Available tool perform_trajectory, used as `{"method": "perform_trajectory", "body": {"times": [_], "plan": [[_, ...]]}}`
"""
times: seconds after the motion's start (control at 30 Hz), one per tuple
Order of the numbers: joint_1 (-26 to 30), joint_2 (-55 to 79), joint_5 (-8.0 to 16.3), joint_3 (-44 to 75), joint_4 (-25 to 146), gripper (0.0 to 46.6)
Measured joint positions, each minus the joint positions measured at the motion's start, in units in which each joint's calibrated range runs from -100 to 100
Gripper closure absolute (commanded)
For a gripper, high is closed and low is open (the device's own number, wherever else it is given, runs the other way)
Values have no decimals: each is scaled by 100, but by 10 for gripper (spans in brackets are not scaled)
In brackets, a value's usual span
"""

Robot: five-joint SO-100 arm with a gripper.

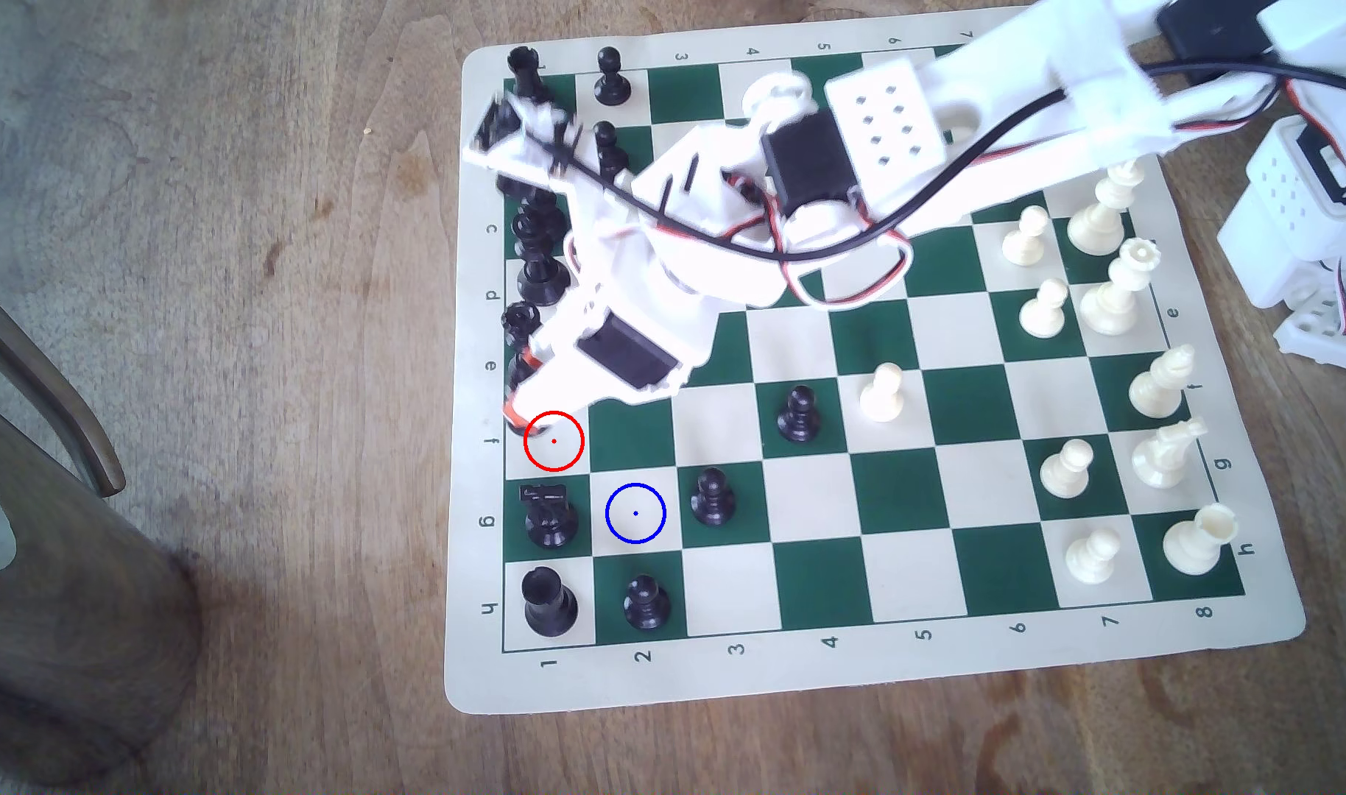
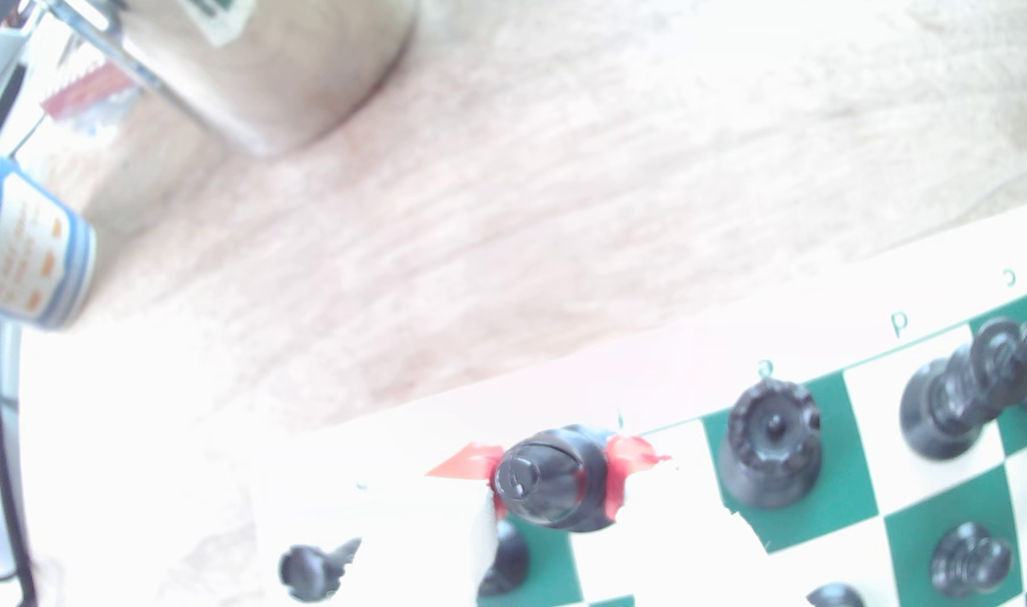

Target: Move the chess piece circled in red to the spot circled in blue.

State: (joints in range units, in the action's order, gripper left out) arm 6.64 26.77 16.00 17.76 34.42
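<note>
The chess piece circled in red, a black bishop, sits between my gripper's red-taped fingers, which press on both sides of its head. In the exterior view my gripper hangs over the upper left edge of the red ring and hides most of the bishop; only a dark sliver shows. Whether its base touches the board I cannot tell. The spot circled in blue is a bare cream square, one row nearer and one column to the exterior view's right.
A black knight stands left of the blue ring, a black pawn right of it, and a rook and a pawn below. A black queen neighbours the bishop. A tall silver cylinder stands off the mat.
</note>
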Motion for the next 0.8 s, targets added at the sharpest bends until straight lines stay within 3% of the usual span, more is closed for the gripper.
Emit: {"method": "perform_trajectory", "body": {"times": [0.13,0.37,0.53,0.8], "plan": [[0,-729,0,-181,120,464],[288,-2086,10,-2232,112,464],[479,-2128,10,-2847,-56,464],[656,-1491,-34,-2865,-526,464]]}}
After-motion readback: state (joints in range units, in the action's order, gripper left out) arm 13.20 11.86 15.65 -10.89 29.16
